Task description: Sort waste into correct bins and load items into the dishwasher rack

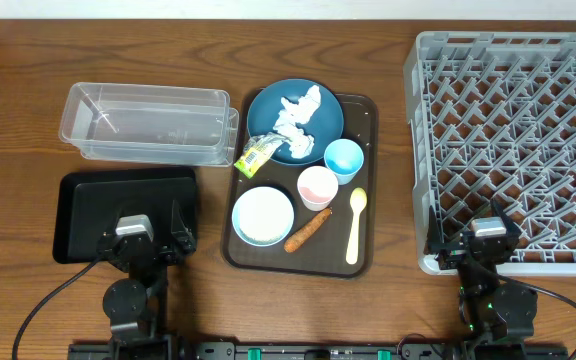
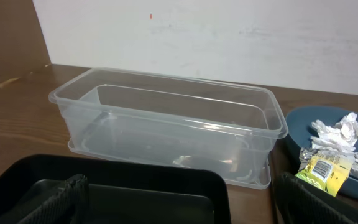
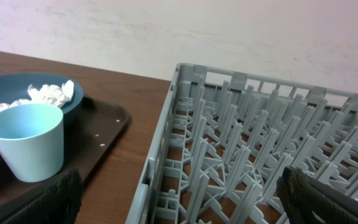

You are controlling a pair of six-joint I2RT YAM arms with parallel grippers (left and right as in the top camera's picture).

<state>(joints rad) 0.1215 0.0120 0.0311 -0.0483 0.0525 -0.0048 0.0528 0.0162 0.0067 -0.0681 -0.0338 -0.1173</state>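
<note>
On the brown tray (image 1: pixel 370 180) a dark blue plate (image 1: pixel 266 112) holds crumpled white tissue (image 1: pixel 298 122) and a yellow-green wrapper (image 1: pixel 257 156). A light blue cup (image 1: pixel 344 158), pink cup (image 1: pixel 317 186), white-and-blue bowl (image 1: pixel 263 215), orange stick (image 1: pixel 308 230) and pale yellow spoon (image 1: pixel 355 226) lie beside it. White specks (image 3: pixel 102 145) dot the tray. The clear tub (image 1: pixel 148 122) and black tray (image 1: pixel 88 205) are at the left, the grey rack (image 1: pixel 518 130) at the right. My left gripper (image 1: pixel 155 232) (image 2: pixel 179 208) is open over the black tray. My right gripper (image 1: pixel 481 235) (image 3: pixel 179 205) is open over the rack's near corner.
The clear tub (image 2: pixel 166 124) is empty, with the black tray (image 2: pixel 135 186) just in front of it. The rack's left wall (image 3: pixel 160 155) stands beside the brown tray (image 3: pixel 114 121). Bare wood table (image 1: pixel 28 90) surrounds everything.
</note>
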